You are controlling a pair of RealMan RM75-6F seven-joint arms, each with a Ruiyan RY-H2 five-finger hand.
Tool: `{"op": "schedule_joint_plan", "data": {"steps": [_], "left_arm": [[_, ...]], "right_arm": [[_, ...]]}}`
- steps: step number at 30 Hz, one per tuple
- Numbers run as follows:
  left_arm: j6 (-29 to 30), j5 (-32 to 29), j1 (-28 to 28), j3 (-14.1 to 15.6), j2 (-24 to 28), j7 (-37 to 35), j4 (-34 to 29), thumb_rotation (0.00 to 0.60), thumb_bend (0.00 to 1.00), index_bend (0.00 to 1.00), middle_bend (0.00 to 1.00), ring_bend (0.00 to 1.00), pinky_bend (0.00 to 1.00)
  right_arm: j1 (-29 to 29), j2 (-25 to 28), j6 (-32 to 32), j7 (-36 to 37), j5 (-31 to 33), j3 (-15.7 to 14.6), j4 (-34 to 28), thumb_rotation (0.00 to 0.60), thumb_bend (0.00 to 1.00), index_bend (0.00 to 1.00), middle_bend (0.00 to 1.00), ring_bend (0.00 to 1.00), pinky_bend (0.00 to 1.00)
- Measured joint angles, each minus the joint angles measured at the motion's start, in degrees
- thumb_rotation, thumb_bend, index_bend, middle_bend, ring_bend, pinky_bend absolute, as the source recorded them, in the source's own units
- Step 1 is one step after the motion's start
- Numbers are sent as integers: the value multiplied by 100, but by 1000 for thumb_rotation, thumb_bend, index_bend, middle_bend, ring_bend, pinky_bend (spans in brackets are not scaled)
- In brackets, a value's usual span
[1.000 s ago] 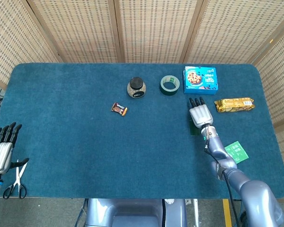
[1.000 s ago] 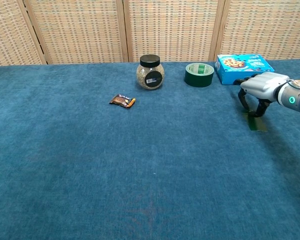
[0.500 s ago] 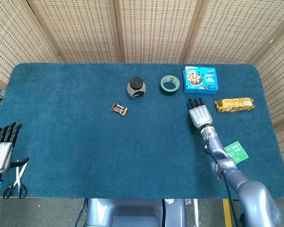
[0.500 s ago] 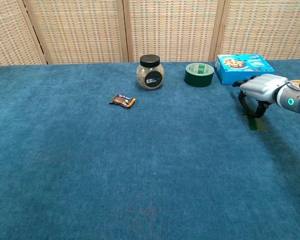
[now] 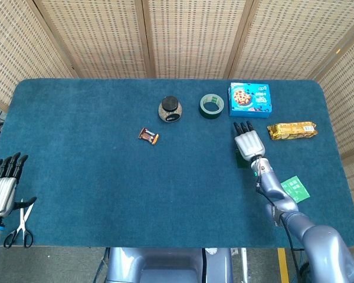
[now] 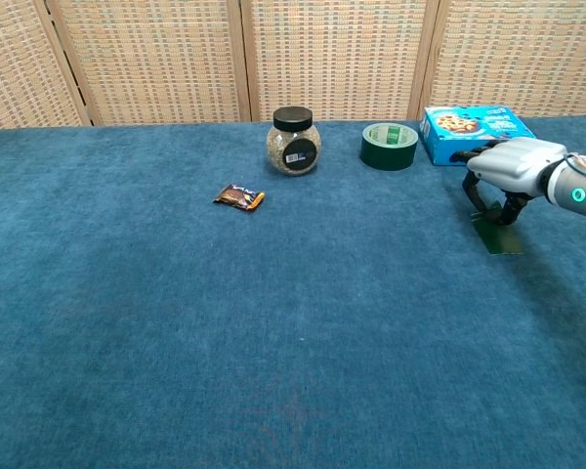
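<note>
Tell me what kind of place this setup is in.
Probably a robot test or teleoperation station, not a home: a table covered in blue felt, woven screens closing it in behind, and unrelated items spread apart, such as a tape roll, a jar and a cookie box.

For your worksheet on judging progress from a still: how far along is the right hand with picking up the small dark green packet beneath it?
Done: the right hand is above the dark green packet. In hand: its curled fingers are tilting up one end of the packet. Left: the packet is only starting to lift, not yet clear of the table. The left hand is open at the table's edge.
</note>
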Motion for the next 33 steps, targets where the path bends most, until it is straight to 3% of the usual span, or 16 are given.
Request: {"op": "schedule_joint_plan", "data": {"steps": [9, 16, 23, 25, 27, 29, 30, 33], "left_arm": [[-2, 64, -5, 45, -11, 37, -21, 600, 0, 0, 0, 0, 0], [82, 162, 33, 85, 3, 23, -58, 600, 0, 0, 0, 0, 0], [172, 287, 78, 134, 23, -12, -84, 600, 0, 0, 0, 0, 0], [201, 315, 96, 143, 36, -41, -93, 600, 0, 0, 0, 0, 0], [231, 339, 113, 149, 50, -73, -103, 600, 0, 0, 0, 0, 0], [268, 371, 135, 156, 72, -120, -114, 600, 0, 0, 0, 0, 0], [282, 381, 144, 159, 81, -142, -117, 600, 0, 0, 0, 0, 0], [331, 433, 175, 168, 121, -230, -130, 600, 0, 0, 0, 0, 0]], "right_arm": [[-394, 1157, 918, 44, -643, -355, -2032, 600, 646, 654, 24, 0, 20], [-951, 2287, 2029, -154, -1571, -945, -3754, 600, 646, 654, 32, 0, 21], [-1445, 2825, 2925, -309, -2226, -1305, -4322, 600, 626, 645, 47, 0, 29], [-1536, 2860, 3118, -280, -2248, -1277, -4314, 600, 526, 545, 31, 0, 29], [-1615, 2874, 3290, -229, -2232, -1214, -4259, 600, 321, 281, 5, 0, 29], [-1734, 2891, 3503, -107, -2168, -1124, -4180, 600, 158, 91, 0, 0, 29], [-1798, 2905, 3592, -37, -2121, -1085, -4153, 600, 82, 31, 0, 0, 29], [-2049, 2997, 3860, 188, -1878, -967, -4179, 600, 0, 0, 0, 0, 29]]}}
